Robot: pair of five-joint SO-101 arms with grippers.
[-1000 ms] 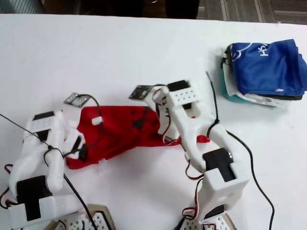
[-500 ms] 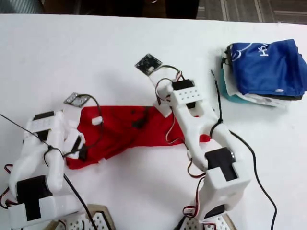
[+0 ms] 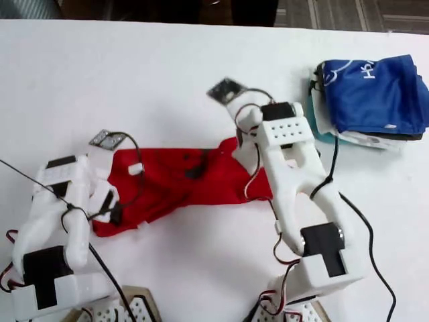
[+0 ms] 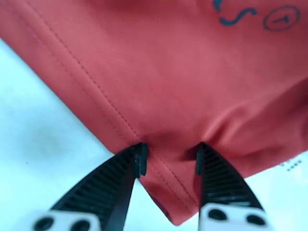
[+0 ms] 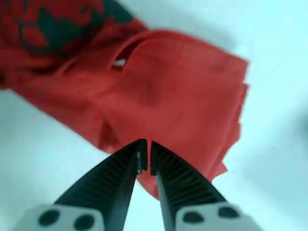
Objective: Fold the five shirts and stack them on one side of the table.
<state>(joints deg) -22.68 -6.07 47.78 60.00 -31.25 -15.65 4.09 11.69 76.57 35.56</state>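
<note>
A red shirt (image 3: 174,181) lies in a long folded strip across the white table (image 3: 134,80). Its left end sits between the jaws of my left gripper (image 3: 110,204), which is open around a corner of red cloth (image 4: 168,72), as the left wrist view shows (image 4: 169,154). At the shirt's right end my right gripper (image 3: 240,142) has its tips together on the edge of the red fabric (image 5: 168,91), seen up close in the right wrist view (image 5: 145,161). The cloth rises slightly there.
A stack of folded shirts with a blue one (image 3: 375,94) on top sits at the table's right side. Both arm bases stand at the near edge, and cables trail beside the right arm (image 3: 362,255).
My right arm has swung away from the near edge and to the right, and the shirt's right end has shifted with it. The left arm has kept still.
</note>
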